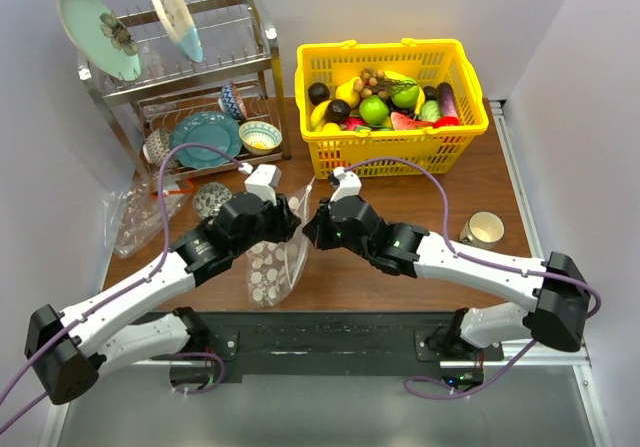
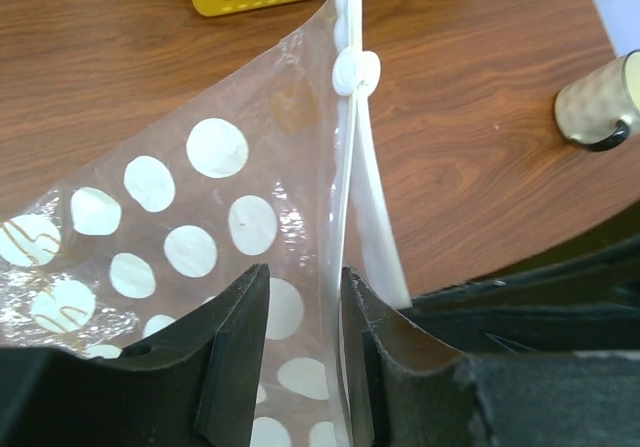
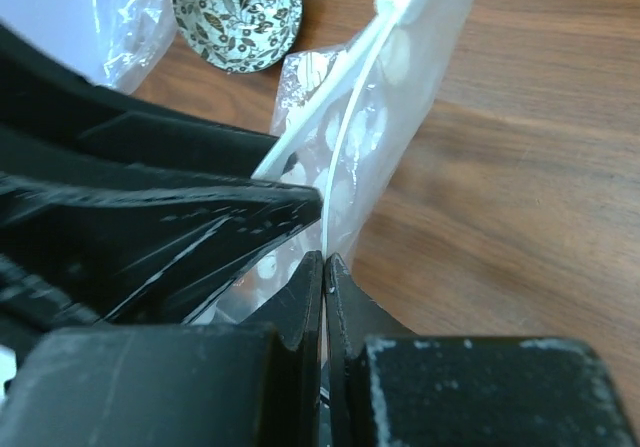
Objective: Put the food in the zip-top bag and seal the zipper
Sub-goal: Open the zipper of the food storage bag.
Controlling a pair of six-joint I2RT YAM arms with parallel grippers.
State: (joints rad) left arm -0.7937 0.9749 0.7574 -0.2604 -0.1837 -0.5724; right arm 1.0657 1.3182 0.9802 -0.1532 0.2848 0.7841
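Zip-top bag (image 1: 272, 272), clear with white dots, held up at mid-bench (image 1: 360, 289) between the arms; no food seen inside. One zipper (image 2: 349, 177) strip, one white slider (image 2: 357, 71).

Right end effector (image 3: 325, 259) is pinched together on the mouth edge. Left end effector (image 2: 305, 279) has its jaws apart, the strip running between them.

All the food is in the one yellow basket (image 1: 392, 154): two green balls (image 1: 373, 110), one tan cluster (image 1: 372, 77). Judged barely begun: filling and sealing both remain.
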